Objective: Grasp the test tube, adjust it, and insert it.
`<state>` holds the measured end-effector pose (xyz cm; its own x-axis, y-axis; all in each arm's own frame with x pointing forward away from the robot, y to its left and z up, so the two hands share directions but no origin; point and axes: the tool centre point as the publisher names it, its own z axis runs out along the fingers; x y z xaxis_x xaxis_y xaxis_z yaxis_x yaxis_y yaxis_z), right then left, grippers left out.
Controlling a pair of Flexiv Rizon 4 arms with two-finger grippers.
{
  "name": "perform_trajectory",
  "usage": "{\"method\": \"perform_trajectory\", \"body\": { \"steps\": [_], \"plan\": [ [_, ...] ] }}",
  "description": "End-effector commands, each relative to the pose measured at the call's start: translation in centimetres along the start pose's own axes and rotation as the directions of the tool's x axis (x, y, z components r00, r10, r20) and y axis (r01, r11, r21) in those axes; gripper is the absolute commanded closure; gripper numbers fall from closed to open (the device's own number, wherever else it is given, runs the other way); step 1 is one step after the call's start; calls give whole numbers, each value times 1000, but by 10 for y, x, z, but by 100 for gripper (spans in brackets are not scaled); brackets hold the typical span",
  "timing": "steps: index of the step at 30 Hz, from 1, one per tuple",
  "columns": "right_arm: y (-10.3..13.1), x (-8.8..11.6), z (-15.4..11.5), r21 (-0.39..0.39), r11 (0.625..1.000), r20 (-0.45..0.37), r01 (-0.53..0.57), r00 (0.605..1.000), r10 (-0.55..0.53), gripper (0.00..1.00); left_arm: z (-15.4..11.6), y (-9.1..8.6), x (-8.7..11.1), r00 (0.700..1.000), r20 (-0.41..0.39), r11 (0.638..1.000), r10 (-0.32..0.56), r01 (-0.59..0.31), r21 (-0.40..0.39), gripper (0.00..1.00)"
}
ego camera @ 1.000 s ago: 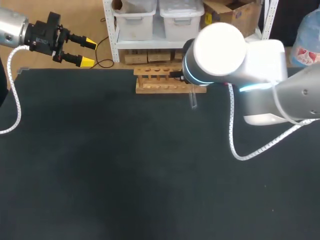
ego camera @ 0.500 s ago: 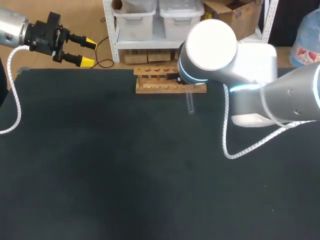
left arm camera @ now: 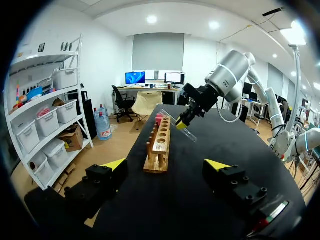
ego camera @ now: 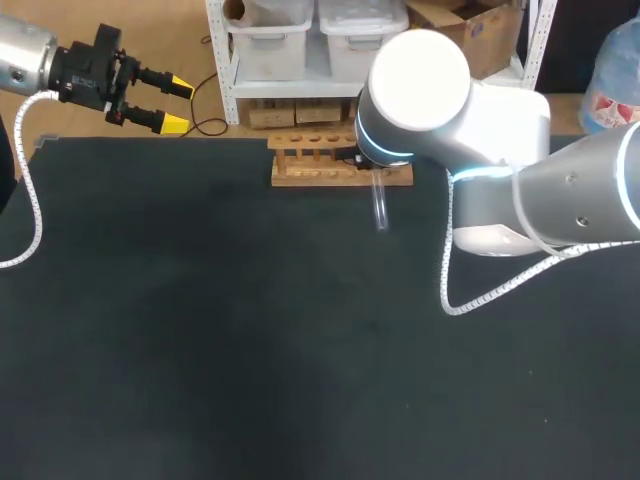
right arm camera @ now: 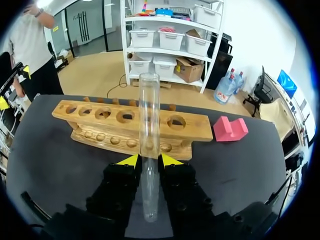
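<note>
Since a second ago the right arm [ego camera: 470, 120] has swung a little toward the left, carrying the test tube [ego camera: 380, 205] along the front of the rack's right end; over the last half second the shift is slight, and the left arm [ego camera: 25, 60] has not stirred. One clear test tube [right arm camera: 149, 140] is in view, gripped by the right jaws, whose two yellow fingertips [right arm camera: 130, 160] press on it from either side, closed on the glass partway along its length. In the head view these jaws are hidden under the arm's big wrist. From the left wrist view the tube [left arm camera: 181, 129] is tilted, held off the black worktop [ego camera: 250, 330] and in none of the holes. One wooden rack [ego camera: 320, 165] stands at the far edge of the worktop; in the right wrist view the rack [right arm camera: 100, 125] lies just ahead of the fingertips and shows five holes in its top board, with the tube covering the stretch between the fourth and fifth. One pink block [right arm camera: 230, 129] sits just beside the rack's end. The left jaws hang at the far left corner, well apart from the rack [left arm camera: 159, 147], their two yellow fingertips [ego camera: 178, 85] spread wide with nothing between them.
</note>
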<state>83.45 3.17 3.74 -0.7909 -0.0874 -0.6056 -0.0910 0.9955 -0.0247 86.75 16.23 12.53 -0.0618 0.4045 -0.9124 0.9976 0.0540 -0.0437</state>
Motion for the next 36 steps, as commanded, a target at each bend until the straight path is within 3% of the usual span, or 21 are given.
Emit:
{"method": "perform_trajectory", "body": {
  "steps": [1, 11, 19, 36],
  "plan": [
    [-3, 4, 0, 0, 1000, -5, -1, 1000, 1, 100, 0, 2, 0, 1000, -1, 1000, 1, -1, 3, 0],
    [-9, 3, -15, 7, 1000, 18, -16, 1000, 16, 100, 0, 2, 0, 1000, -1, 1000, 1, -1, 3, 0],
    [-22, 0, -50, 22, 999, 83, -45, 996, 43, 100, 0, 2, 0, 1000, -1, 1000, 1, -1, 3, 0],
    [-72, -17, -120, 62, 990, 239, -131, 965, 112, 100, 0, 2, 0, 1000, -1, 1000, 1, -1, 3, 0]
  ]
}}
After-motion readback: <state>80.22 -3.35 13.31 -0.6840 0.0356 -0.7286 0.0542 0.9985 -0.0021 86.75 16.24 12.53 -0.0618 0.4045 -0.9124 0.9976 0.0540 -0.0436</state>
